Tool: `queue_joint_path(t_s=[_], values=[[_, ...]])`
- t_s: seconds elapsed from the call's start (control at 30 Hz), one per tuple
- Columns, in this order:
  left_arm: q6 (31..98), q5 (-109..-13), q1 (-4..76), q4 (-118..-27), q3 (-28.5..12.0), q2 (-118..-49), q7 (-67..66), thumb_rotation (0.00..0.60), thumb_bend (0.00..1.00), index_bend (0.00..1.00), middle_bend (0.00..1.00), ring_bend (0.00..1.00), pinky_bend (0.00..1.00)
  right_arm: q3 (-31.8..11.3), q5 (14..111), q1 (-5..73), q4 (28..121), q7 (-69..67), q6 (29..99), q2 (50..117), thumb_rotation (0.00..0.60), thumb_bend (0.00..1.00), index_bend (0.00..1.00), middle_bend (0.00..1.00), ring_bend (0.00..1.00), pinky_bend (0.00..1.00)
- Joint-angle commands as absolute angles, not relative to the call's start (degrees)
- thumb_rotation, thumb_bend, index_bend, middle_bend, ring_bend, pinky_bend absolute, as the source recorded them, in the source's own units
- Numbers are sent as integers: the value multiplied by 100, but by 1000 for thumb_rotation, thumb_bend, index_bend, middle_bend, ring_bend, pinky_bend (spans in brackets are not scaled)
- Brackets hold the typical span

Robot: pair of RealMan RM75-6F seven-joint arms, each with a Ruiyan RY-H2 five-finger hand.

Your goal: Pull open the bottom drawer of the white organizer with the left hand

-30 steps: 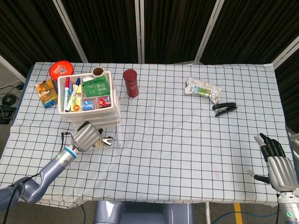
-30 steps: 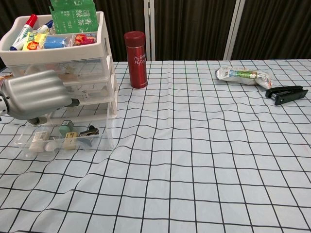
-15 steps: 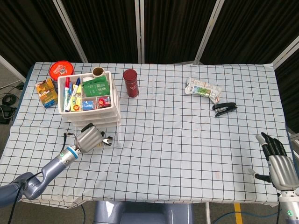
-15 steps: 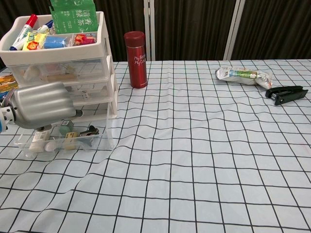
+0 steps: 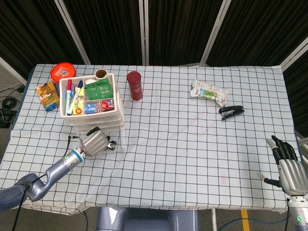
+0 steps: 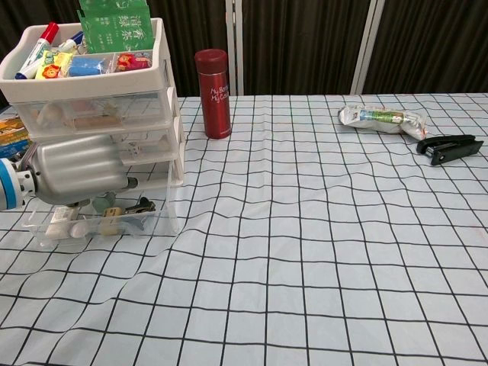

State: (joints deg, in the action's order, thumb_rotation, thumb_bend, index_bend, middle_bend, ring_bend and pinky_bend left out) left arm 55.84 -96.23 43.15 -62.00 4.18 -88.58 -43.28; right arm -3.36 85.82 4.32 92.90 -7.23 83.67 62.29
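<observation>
The white organizer stands at the table's left, its top tray full of pens and packets. Its clear bottom drawer is pulled out toward the table's front, with small items lying in it. My left hand hovers over the open drawer, back of the hand to the chest camera and fingers pointing right. In the head view the left hand covers the drawer's left part; its palm is hidden. My right hand hangs off the table's right front corner, fingers spread, holding nothing.
A dark red bottle stands just right of the organizer. A snack packet and a black stapler lie at the far right. A red round tin and an orange box sit behind and left of the organizer.
My left hand has moved down a little, over the open drawer. The drawer has stayed where it was. The right hand has kept its height.
</observation>
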Motion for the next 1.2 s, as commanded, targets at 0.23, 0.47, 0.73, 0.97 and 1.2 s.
queue_joint_path(t_s=[0.23,0.47,0.73,0.97,1.2], values=[[5478,-9662,4348,-6001,461,-8982,-4236,600,211,475,991,906,812,-363,8538,429,9284,-751,8368,6225,600,30,30,0,0,0],[5420,-9646,4350,-5906,464,-9047,-4250,600,210,513,991,906,812,-357,8542,430,9285,-731,8356,6230,600,30,30,0,0,0],[5474,-9678,4321,-5873,485,-9083,-4214,600,426,592,991,907,812,-357,8549,428,9285,-736,8358,6228,600,30,30,0,0,0],[5633,-9716,4245,-5942,501,-9022,-4227,600,470,614,991,906,812,-332,8603,414,9298,-716,8387,6232,600,30,30,0,0,0],[6019,-9800,4143,-6369,447,-8715,-4341,600,470,610,991,906,812,-304,8646,415,9307,-679,8382,6248,600,30,30,0,0,0]])
